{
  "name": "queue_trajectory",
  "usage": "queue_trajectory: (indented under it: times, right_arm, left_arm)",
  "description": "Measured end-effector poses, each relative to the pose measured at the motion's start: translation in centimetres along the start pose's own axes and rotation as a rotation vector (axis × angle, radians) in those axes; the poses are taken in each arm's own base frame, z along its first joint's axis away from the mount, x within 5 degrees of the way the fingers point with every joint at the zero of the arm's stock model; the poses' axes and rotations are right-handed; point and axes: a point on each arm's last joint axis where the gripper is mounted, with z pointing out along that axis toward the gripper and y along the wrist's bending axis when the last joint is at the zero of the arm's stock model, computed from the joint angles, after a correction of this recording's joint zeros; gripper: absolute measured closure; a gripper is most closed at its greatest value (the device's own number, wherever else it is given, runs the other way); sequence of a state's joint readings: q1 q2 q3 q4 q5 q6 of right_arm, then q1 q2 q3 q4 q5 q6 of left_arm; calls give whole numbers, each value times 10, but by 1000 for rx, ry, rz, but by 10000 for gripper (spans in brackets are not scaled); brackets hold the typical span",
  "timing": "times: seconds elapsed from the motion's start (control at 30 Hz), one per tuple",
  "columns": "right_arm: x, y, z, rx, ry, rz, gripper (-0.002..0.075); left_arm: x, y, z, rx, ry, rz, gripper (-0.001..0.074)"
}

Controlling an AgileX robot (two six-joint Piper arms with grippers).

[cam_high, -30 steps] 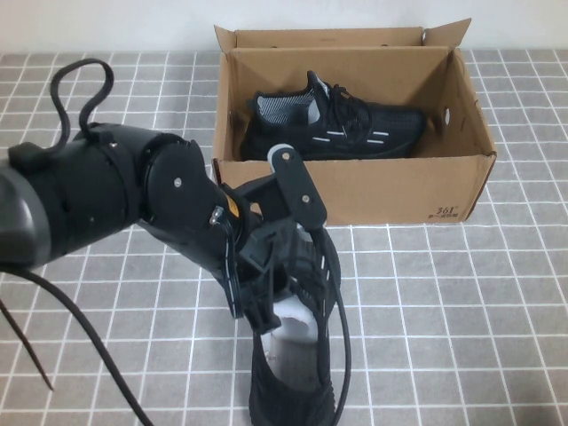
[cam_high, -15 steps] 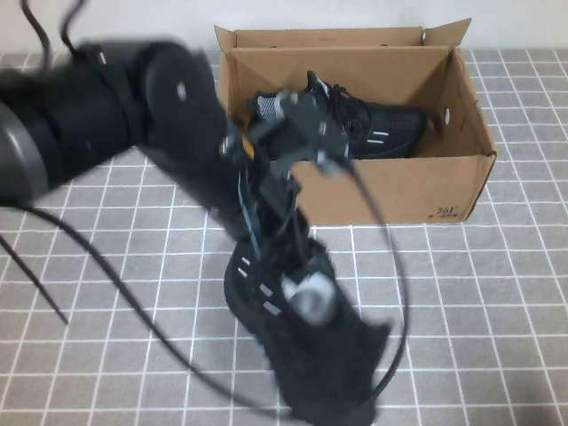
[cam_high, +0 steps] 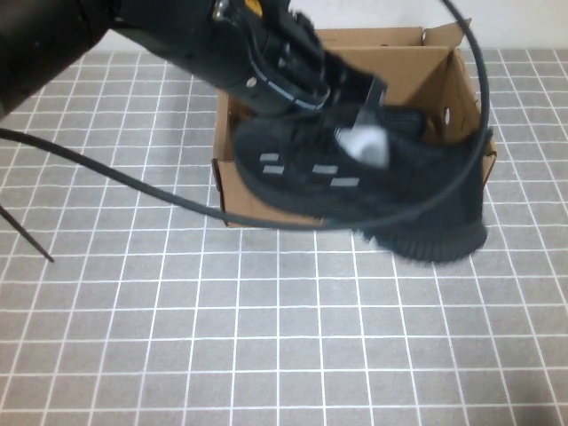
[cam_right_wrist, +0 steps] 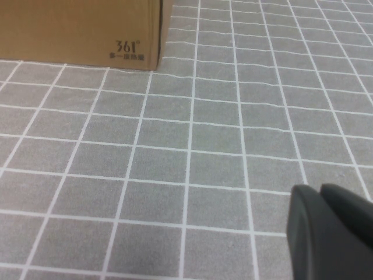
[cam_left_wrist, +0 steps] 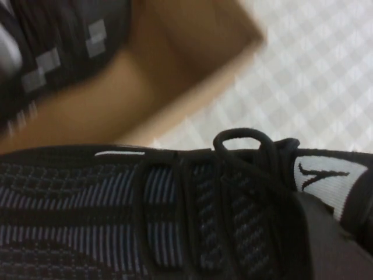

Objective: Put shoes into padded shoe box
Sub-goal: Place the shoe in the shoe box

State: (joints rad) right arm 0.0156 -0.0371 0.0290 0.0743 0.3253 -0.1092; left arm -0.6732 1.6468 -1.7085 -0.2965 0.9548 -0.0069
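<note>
My left gripper [cam_high: 348, 96] is shut on a black knit sneaker [cam_high: 355, 182] and holds it in the air, lying sideways across the front wall of the brown cardboard shoe box [cam_high: 444, 67]. The sneaker's heel sticks out past the box's front right corner. The second sneaker [cam_high: 410, 119] lies inside the box, mostly hidden behind the held one. In the left wrist view the held sneaker's laces [cam_left_wrist: 175, 210] fill the frame, with the box [cam_left_wrist: 151, 87] and the boxed sneaker [cam_left_wrist: 52, 52] beyond. My right gripper [cam_right_wrist: 333, 233] is shut and empty, low over the table at the front right, well in front of the box.
The grey tiled tablecloth [cam_high: 266, 337] lies bare in front of the box. My left arm's black cable [cam_high: 106, 173] hangs across the table at the left and loops over the box's right side.
My left arm has lifted the sneaker off the table in front of the box, swung it up and away to the box, and turned it sideways.
</note>
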Motion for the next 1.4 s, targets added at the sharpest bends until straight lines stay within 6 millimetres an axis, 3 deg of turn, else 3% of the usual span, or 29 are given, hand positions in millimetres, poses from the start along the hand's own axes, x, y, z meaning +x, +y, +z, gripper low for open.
queue_trajectory:
  times: [0.2,0.37,0.5,0.6,0.83,1.1,1.4]
  right_arm:
    - [0,0,0,0,0,0,732]
    - [0,0,0,0,0,0,732]
    - [0,0,0,0,0,0,732]
    - [0,0,0,0,0,0,733]
    - [0,0,0,0,0,0,732]
    - [0,0,0,0,0,0,732]
    - [0,0,0,0,0,0,732]
  left_arm:
    - [-23,1,-3,6,-250,-60,723]
    - [-42,14,-8,9,-457,-155,724]
    - [-49,25,-1,7,-527,-220,724]
    - [-51,31,11,4,-536,-244,724]
    - [-42,47,63,-25,-442,-283,724]
    - [-31,61,115,24,-390,-478,724]
    - [-28,68,135,58,-412,-605,724]
